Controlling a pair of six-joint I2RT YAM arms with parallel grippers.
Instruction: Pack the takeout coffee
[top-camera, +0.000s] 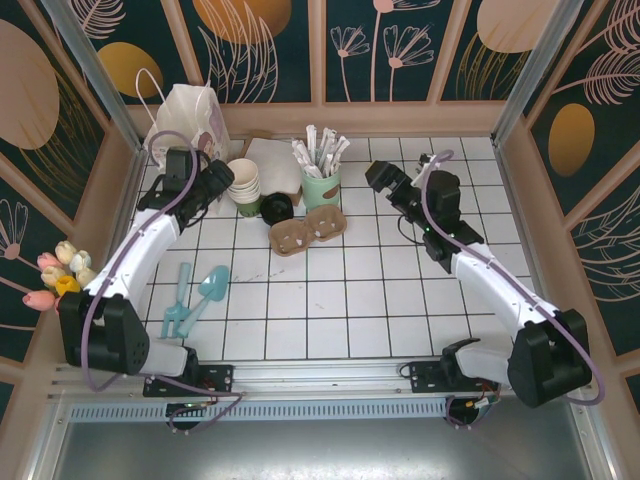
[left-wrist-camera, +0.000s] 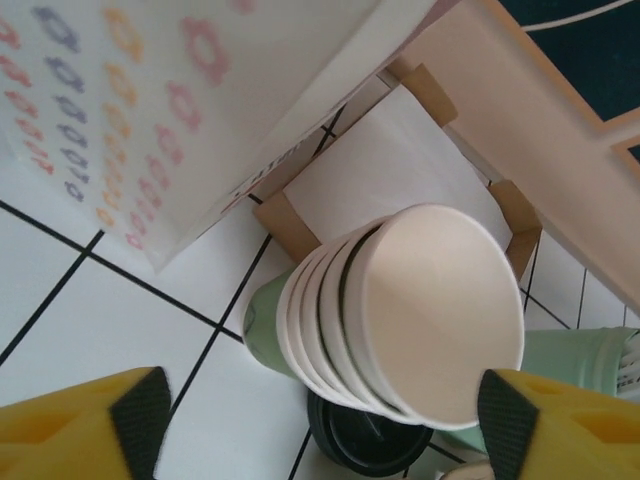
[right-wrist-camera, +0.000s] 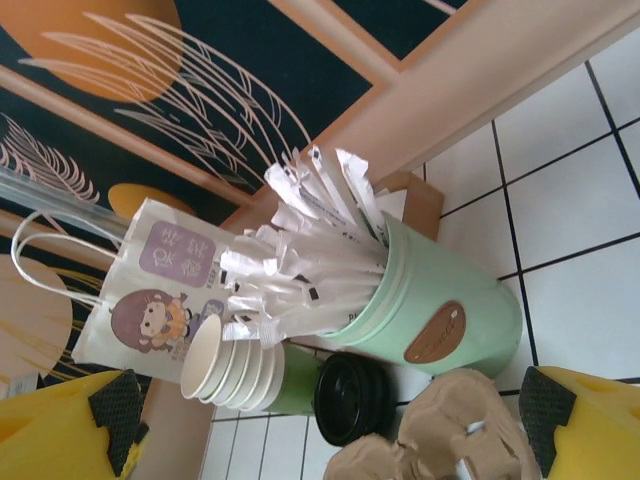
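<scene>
A stack of cups (top-camera: 243, 182), green outside and cream inside, stands near the back left. My left gripper (top-camera: 222, 186) is at it, open. In the left wrist view the stack (left-wrist-camera: 400, 310) lies between the yellow fingers (left-wrist-camera: 140, 420), nearer the right one, and my left gripper (left-wrist-camera: 325, 425) holds nothing. Beside the stack sits a round black lid pile (top-camera: 277, 208) (left-wrist-camera: 365, 440) (right-wrist-camera: 350, 395), with no cup body showing under it. A lidded takeout coffee is out of view. My right gripper (top-camera: 384, 180) (right-wrist-camera: 330, 410) hangs open, facing the cups (right-wrist-camera: 235, 355).
A pale green cup of white wrapped sticks (top-camera: 321, 187) (right-wrist-camera: 440, 300) stands right of the lids. A brown cardboard cup carrier (top-camera: 308, 230) (right-wrist-camera: 440, 435) lies in front. A white paper bag (top-camera: 190, 118) (right-wrist-camera: 150, 290) stands in the back left corner. Teal scoops (top-camera: 195, 295) lie front left.
</scene>
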